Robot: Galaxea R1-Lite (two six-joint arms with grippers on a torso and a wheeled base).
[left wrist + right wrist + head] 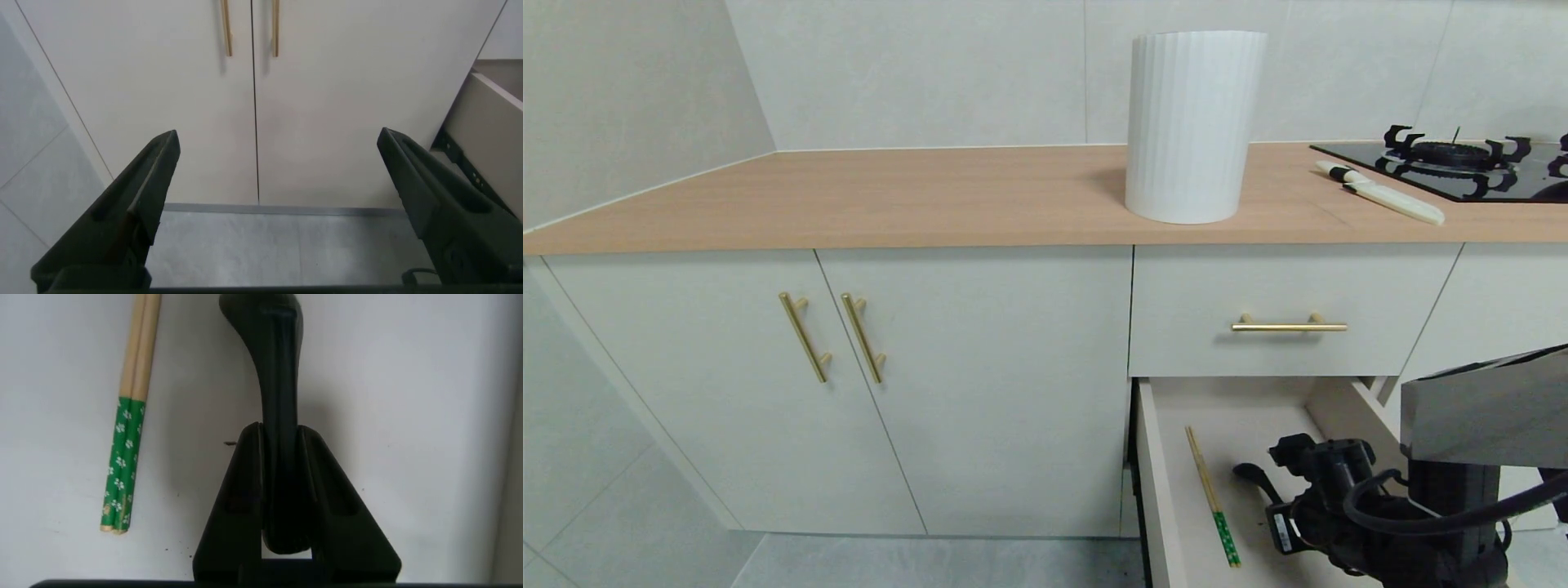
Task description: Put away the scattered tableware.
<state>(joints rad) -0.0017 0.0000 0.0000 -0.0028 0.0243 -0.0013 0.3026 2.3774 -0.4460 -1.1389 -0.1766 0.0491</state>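
A: Which way does the tableware lie?

B: A pair of wooden chopsticks with green flower-patterned ends (pixel 1213 498) (pixel 131 416) lies on the floor of the open pale lower drawer (pixel 1168 482). Its long axis runs front to back, with the green ends toward the drawer's front. Just to its right a glossy black spoon (pixel 1250 475) (pixel 274 376) runs nearly parallel, its broad end toward the drawer's back.

A: And the hands?

B: The left gripper (pixel 275 147) has its fingers spread wide apart with nothing between them, low before two pale cabinet doors with slim brass bar handles (pixel 849 392). The right gripper (pixel 1290 510) (pixel 282 498) is clamped on the spoon's handle, inside the drawer.

A: What is hard to make out?

B: The spoon's broad end is cut off in the right wrist view. I cannot tell whether the spoon touches the drawer floor. The right arm hides the drawer's right front part.

A: Materials and shapes above?

B: On the wooden countertop (pixel 890 196) a white ribbed cylindrical container (pixel 1192 122) stands upright. Right of it a cream-coloured knife with a dark band (pixel 1380 194) lies slantwise, near the left edge of a black glass gas hob (pixel 1454 163). Below the countertop, the closed upper drawer (pixel 1289 327) carries a level brass bar handle.
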